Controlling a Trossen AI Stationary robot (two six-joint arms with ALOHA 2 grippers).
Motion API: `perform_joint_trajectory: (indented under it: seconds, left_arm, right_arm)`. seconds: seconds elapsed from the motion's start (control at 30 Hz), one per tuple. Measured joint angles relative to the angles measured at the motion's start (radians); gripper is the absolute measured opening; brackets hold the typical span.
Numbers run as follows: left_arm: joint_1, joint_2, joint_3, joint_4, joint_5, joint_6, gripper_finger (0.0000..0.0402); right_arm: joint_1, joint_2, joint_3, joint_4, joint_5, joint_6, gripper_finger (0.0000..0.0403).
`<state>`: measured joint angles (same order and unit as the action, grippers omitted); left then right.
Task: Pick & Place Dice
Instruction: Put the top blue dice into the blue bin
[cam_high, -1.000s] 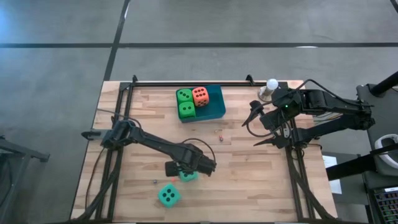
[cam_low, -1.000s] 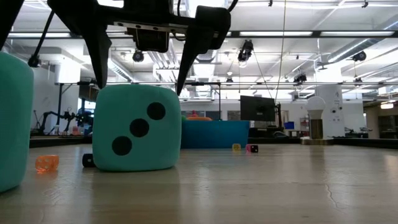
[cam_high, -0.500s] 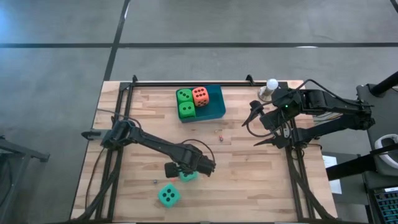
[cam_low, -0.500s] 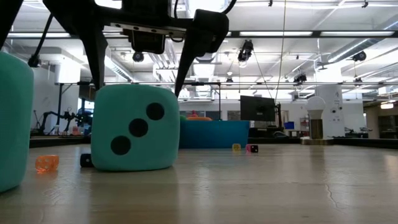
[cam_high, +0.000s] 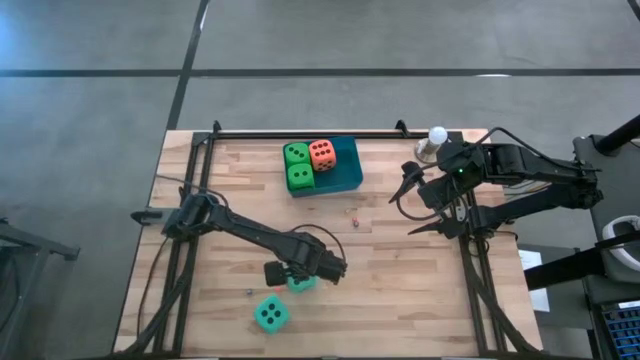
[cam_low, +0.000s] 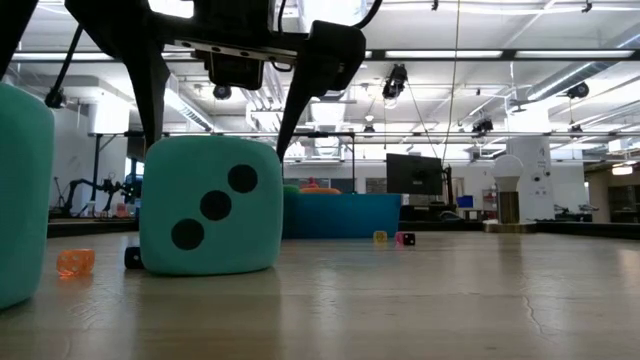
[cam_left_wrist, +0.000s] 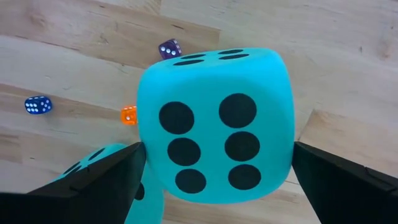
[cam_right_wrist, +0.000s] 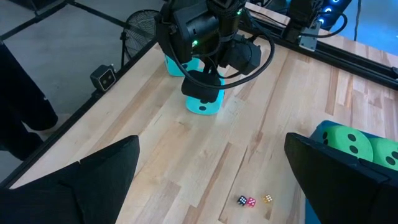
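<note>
A teal die (cam_high: 298, 283) stands near the table's near middle; it shows six pips on top (cam_left_wrist: 211, 124) and three on its near face (cam_low: 210, 205). My left gripper (cam_high: 300, 270) is open above it, with one finger at each of two opposite sides (cam_left_wrist: 217, 186). A second teal die (cam_high: 270, 314) rests nearer the near edge (cam_low: 20, 190). Two bright green dice (cam_high: 298, 165) and the orange-red die (cam_high: 322, 153) sit in the blue tray (cam_high: 348, 172). My right gripper (cam_high: 408, 205) waits open by the right edge (cam_right_wrist: 211, 186). My left gripper comes at the teal die from above, pointing down, its open fingers astride the die's top. The finger toward the table's right (cam_low: 290, 110) meets the die's upper right edge (cam_low: 274, 152). Whether the other finger touches, I cannot tell. The die stands flat on the table.
Tiny dice lie on the wood: blue (cam_left_wrist: 38, 104), orange (cam_left_wrist: 128, 115) and purple (cam_left_wrist: 168, 48) ones by the teal die, and more near the middle (cam_high: 352, 218). A white ball on a metal stand (cam_high: 436, 135) is at the far right. A person stands beyond the table's near edge.
My left gripper has shifted a little toward the table's left edge, and the teal die between its fingers has slid the same way along the table, staying upright. The gap between the fingers looks unchanged.
</note>
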<state>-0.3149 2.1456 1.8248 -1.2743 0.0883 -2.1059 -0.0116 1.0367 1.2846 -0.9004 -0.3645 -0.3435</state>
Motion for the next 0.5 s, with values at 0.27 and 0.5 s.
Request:
perform_joint_trajectory:
  seconds: [0.27,0.5]
  left_arm:
    - [0.000,0.001,0.000,0.003,0.000,0.005,0.0398]
    - [0.000,0.002,0.000,0.007,0.000,0.008,0.0398]
  right_arm:
    - [0.000,0.000,0.000,0.000,0.000,0.001,0.0400]
    - [0.000,0.000,0.000,0.000,0.000,0.001,0.0400]
